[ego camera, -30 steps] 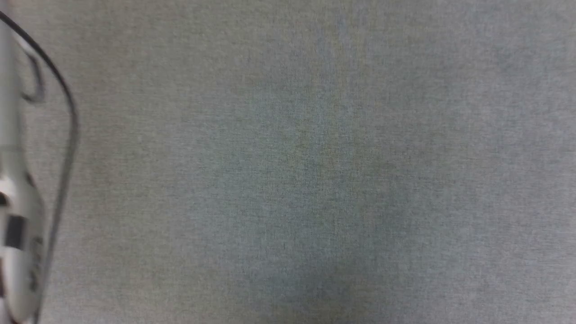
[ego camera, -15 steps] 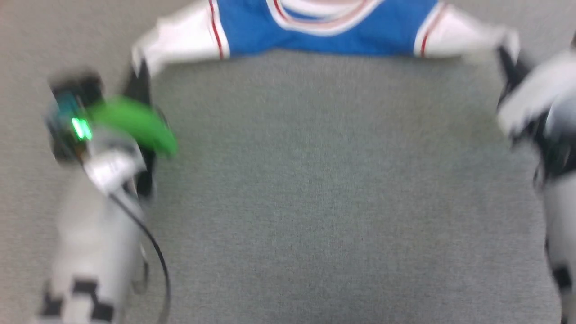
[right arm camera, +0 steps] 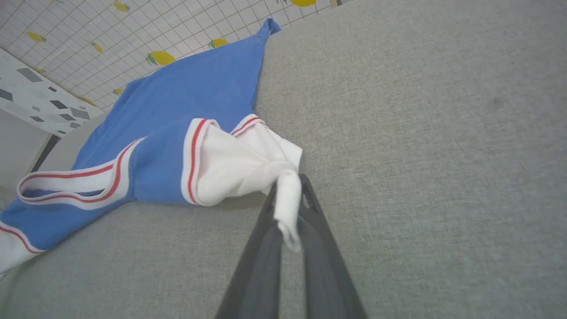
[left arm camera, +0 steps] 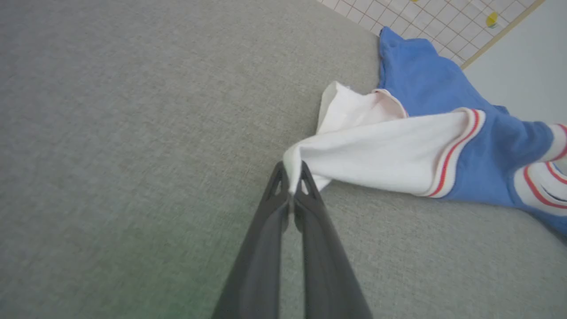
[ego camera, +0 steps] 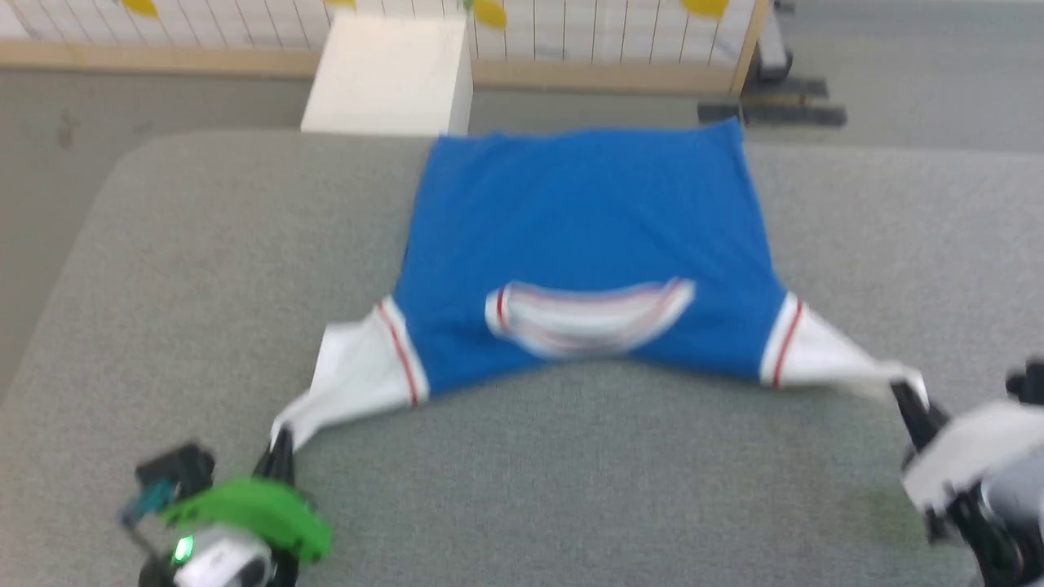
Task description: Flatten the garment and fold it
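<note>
The garment (ego camera: 587, 228), a royal-blue jersey with white short sleeves and red-and-white striped trim, lies spread on a grey padded surface (ego camera: 571, 481), collar toward me, hem at the far edge. No lettering or number shows on this side. My left gripper (ego camera: 281, 447) is shut on the tip of the left white sleeve (left arm camera: 376, 153), dark fingers (left arm camera: 270, 212) pinching the cloth. On the opposite side my right gripper (ego camera: 909, 399) is shut on the right sleeve's tip (right arm camera: 288, 195). Both sleeves are stretched outward and toward me.
A white box (ego camera: 391, 73) stands beyond the far edge of the surface, before a tiled wall panel with yellow marks (ego camera: 603, 24) and a wooden rail. Grey floor (ego camera: 41, 204) lies off the left edge. Bare grey padding stretches in front of the jersey.
The head camera has tilted up: from bare padding, to the collar and sleeves at the top edge, to the whole jersey and far wall. Both grippers stay shut on the sleeves.
</note>
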You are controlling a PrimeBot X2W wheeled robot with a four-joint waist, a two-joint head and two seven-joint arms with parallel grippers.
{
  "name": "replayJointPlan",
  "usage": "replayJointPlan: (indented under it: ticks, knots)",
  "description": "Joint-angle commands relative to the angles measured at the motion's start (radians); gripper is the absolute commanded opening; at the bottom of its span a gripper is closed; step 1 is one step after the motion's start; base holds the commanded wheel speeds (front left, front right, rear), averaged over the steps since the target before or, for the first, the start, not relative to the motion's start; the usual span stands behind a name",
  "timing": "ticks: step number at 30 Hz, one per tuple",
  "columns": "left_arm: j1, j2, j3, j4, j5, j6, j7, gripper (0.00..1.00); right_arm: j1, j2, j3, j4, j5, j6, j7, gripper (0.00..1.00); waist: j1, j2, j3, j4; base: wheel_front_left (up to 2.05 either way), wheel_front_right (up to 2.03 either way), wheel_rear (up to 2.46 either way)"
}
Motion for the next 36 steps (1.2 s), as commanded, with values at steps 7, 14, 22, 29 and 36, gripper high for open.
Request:
replayJointPlan:
  ticks: [7,14,22,29,36]
  knots:
    - [0.217,0.028,0.044,-0.208,-0.052,0.100,0.102,0.00,0.195,0.006,-0.088,-0.144,-0.029,-0.001,0.104,0.00,0.0002,0.0000,-0.071,-0.012,0.00,0.00,0.00]
    - [0.299,0.092,0.022,-0.351,-0.015,0.177,0.225,0.00,0.279,0.007,-0.111,-0.296,-0.099,-0.001,0.266,0.00,0.0002,0.0000,-0.054,-0.022,0.00,0.00,0.00]
    - [0.218,0.207,-0.102,-0.398,0.114,0.206,0.434,0.00,0.162,-0.077,0.067,-0.379,-0.227,-0.001,0.598,0.00,0.0002,0.0000,-0.003,-0.041,0.00,0.00,0.00]
    - [0.167,0.192,-0.113,-0.403,0.105,0.204,0.450,0.00,0.059,-0.122,0.211,-0.306,-0.273,-0.001,0.847,0.00,0.0002,0.0000,0.045,-0.033,0.00,0.00,0.00]
    - [0.159,0.165,-0.115,-0.394,0.086,0.196,0.422,0.00,0.051,-0.140,0.285,-0.224,-0.276,-0.001,0.947,0.00,0.0002,0.0000,0.061,-0.018,0.00,0.00,0.00]
